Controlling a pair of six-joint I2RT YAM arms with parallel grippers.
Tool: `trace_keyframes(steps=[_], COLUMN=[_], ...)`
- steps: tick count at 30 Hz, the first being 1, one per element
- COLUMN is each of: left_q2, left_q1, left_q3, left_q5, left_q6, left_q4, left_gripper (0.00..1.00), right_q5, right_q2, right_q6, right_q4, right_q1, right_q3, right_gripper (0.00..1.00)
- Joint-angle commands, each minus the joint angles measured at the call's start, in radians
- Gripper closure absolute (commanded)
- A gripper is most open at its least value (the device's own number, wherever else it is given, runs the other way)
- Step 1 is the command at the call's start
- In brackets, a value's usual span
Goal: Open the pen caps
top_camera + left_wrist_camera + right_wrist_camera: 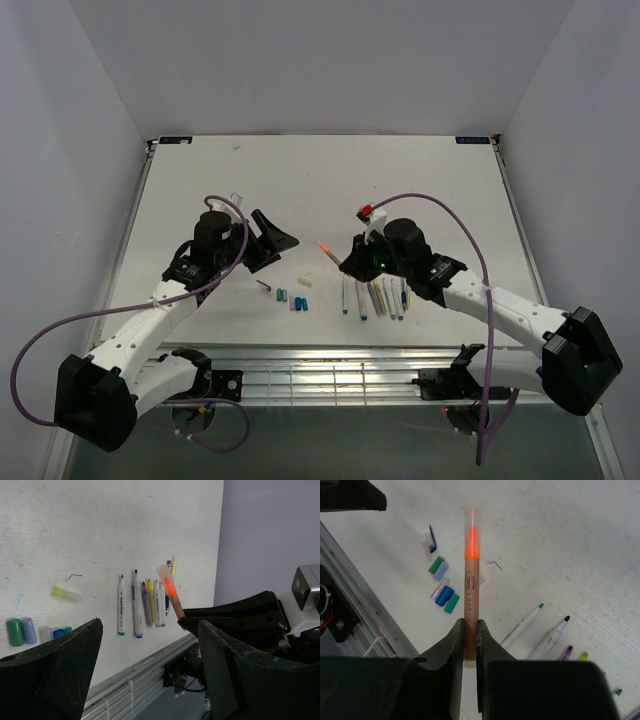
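Pen caps (283,295) lie loose in a small cluster on the table (330,180), near and to the left of my right gripper (347,264), between the two arms.

Right gripper: I read its fingers as pressed together on the orange pen (471,580), pinching the lower barrel. The pen projects straight out past the fingertips, raised off the surface, with a clear cap (472,522) seated over its orange tip.

Left gripper (283,248): jaws spread wide, holding nothing. It sits left of the capped end of the orange pen and apart from it.

From the right wrist I see green, lavender, blue and teal caps on the surface left of the held pen.

Other pens (375,297) lie side by side just near of the right gripper, coloured tips exposed.

An aluminium rail (330,365) runs along the near table edge, close to caps and pens. Open white surface extends to the far edge and to both side walls.
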Motion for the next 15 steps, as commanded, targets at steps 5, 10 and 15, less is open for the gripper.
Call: trace_keyframes(steps=[5, 10, 15], left_q2=[0.036, 0.06, 0.085], left_q1=[-0.003, -0.006, -0.006], left_q3=[-0.043, -0.08, -0.103], left_q5=[0.171, 0.212, 0.238], left_q6=[-0.103, -0.154, -0.195], left_q4=[0.137, 0.197, 0.278], left_gripper=[0.16, 0.19, 0.21], right_q5=[0.021, 0.022, 0.021], right_q2=[-0.142, -0.131, -0.116], right_q6=[0.101, 0.115, 0.117], right_q4=[0.052, 0.086, 0.103], right_q1=[0.042, 0.081, 0.105], right_q3=[-0.07, -0.07, -0.062], right_gripper=[0.92, 0.92, 0.92])
